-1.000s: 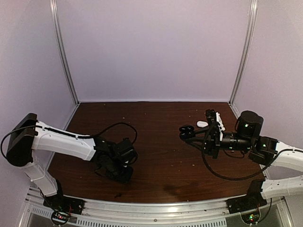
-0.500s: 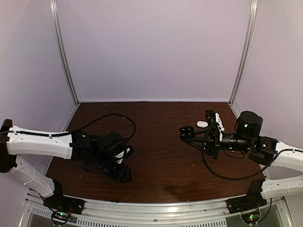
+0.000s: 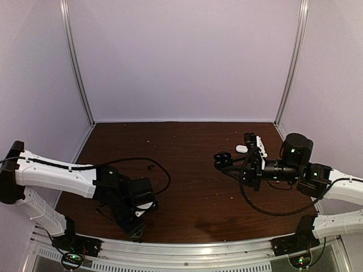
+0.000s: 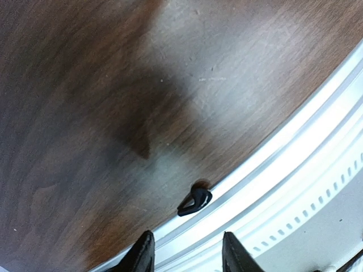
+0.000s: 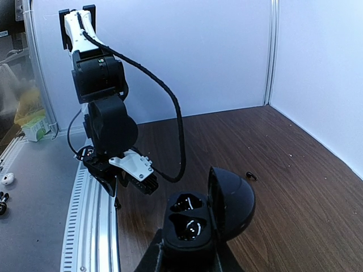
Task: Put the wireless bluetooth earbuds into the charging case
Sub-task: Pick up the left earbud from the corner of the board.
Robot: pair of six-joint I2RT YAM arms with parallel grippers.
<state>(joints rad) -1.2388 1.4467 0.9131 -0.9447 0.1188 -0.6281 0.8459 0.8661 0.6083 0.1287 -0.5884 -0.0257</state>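
My right gripper is shut on a black round case and holds it above the table. Its lid stands open over two glossy hollows; I cannot tell whether they are filled. A small white oval case lies on the table behind that gripper. My left gripper is open, low over the table's near edge, just short of a small black bit lying against the rail. A tiny white piece lies on the grey surface outside the rail. No white earbud shows on the table.
The aluminium front rail runs right under the left gripper. Another small black bit lies on the wood near the left arm's cable, and it also shows in the right wrist view. White walls close the back and sides.
My left arm has swung back and its gripper has moved toward the near edge, down to the rail. The right arm with the black case has hardly moved.
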